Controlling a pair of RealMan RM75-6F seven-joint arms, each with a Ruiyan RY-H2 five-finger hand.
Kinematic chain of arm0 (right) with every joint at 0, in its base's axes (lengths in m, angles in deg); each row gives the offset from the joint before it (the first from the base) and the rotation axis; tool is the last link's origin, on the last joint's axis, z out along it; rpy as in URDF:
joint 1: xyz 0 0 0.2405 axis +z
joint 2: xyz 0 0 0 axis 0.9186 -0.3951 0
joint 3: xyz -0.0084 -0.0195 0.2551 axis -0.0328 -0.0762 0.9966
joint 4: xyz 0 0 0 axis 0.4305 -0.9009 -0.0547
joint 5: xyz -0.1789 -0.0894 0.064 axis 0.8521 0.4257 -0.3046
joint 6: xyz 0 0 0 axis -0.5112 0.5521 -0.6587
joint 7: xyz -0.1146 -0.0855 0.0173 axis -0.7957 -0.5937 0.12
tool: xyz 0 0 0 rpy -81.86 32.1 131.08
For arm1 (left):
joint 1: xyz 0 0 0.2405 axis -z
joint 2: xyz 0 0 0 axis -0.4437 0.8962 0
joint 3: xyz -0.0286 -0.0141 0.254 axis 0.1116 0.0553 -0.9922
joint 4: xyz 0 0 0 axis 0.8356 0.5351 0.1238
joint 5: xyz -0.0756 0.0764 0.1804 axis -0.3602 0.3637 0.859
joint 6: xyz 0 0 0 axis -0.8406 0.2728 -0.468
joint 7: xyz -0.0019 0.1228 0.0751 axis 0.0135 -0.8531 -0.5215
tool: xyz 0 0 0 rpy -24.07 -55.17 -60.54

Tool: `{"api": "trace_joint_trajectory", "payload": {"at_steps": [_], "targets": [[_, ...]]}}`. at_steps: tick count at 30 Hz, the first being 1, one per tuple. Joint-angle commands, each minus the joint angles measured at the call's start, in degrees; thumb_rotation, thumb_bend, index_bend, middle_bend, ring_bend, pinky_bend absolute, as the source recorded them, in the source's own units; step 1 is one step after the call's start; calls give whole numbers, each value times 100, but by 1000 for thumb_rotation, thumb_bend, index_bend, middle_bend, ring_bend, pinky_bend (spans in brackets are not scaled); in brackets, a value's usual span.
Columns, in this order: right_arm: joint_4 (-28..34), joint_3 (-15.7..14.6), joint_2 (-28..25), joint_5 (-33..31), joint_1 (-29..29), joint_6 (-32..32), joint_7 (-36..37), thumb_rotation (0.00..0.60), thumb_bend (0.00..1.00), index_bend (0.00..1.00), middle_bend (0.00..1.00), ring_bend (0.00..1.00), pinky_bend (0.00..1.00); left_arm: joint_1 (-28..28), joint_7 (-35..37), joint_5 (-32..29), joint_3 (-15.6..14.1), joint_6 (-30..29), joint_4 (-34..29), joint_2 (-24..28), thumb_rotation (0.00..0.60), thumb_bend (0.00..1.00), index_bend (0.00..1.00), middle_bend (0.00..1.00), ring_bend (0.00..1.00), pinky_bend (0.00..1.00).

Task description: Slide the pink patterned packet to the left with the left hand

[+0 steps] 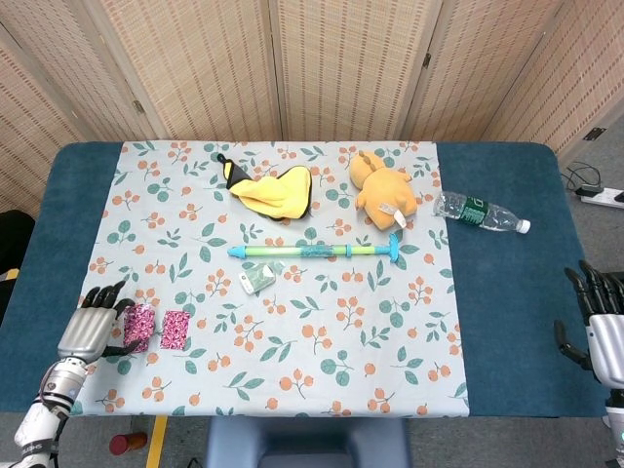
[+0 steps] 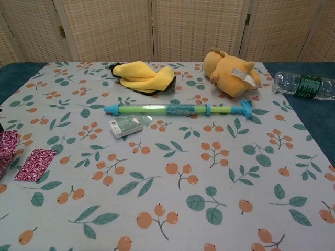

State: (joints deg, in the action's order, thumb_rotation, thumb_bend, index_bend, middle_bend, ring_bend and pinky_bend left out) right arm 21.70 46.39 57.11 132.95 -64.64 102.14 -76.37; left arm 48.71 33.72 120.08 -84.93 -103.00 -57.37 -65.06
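Near the worktop's (image 1: pixel 507 322) front-left edge, one pink patterned packet lies flat; left hand (image 1: pixel 86 330) just beside it, holding another one raised. Right hand (image 1: pixel 603 331) open, idle.

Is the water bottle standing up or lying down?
Lying down. The water bottle rests on its side on the blue table, cap pointing right.

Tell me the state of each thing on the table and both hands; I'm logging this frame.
Pink packets: two, side by side, the right one flat, the left one held.
Left hand: holding the left pink packet.
Right hand: at the table's edge, holding nothing.
Bottle: lying on its side.
Water squirter: lying flat.
Orange plush: lying down.
Yellow plush: lying down.
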Motion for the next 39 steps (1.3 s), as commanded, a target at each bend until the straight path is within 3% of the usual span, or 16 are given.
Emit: {"api": "trace_joint_trajectory", "payload": {"at_steps": [1,16,39], "targets": [[23,-2,-14,10,-7,22,-8,575,521,0,0,0,0,-104,115,26,-75,-1,161,-26,470,291,267,0,0,0],[177,-57,-33,72,-95,171,-115,574,521,0,0,0,0,-169,551,347,-101,244,790,-276,469,291,253,0,0,0],[302,-84,-47,121,-166,276,-213,575,521,0,0,0,0,-199,700,465,-79,514,1103,-380,470,291,234,0,0,0]]}}
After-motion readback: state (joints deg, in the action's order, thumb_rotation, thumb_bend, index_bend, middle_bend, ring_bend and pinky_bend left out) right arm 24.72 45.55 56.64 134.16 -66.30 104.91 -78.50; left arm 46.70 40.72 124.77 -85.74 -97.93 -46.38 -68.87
